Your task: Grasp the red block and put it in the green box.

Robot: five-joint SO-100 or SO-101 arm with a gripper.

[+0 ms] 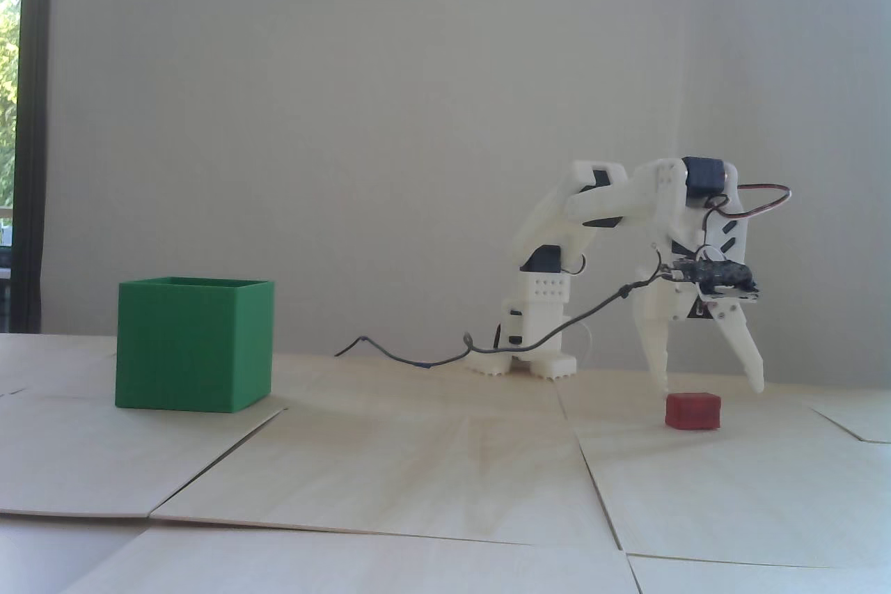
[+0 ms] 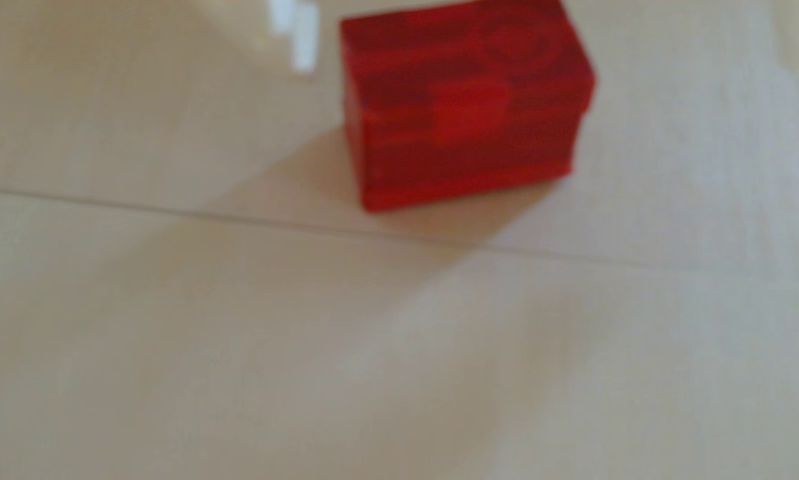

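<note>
Red block (image 1: 692, 411) sits flat on the bench (image 1: 431, 475), right of centre in the fixed view, nothing touching it. My hand (image 1: 711, 388) hangs just above it, fingers spread wide apart and holding nothing, one fingertip (image 1: 663, 381) over the block's left edge, the other out past its right side. In the wrist view the block (image 2: 467, 104) lies blurred near the top, a seam between bench panels running just in front of it. Green box (image 1: 193, 343) stands well apart at far left, open top up.
</note>
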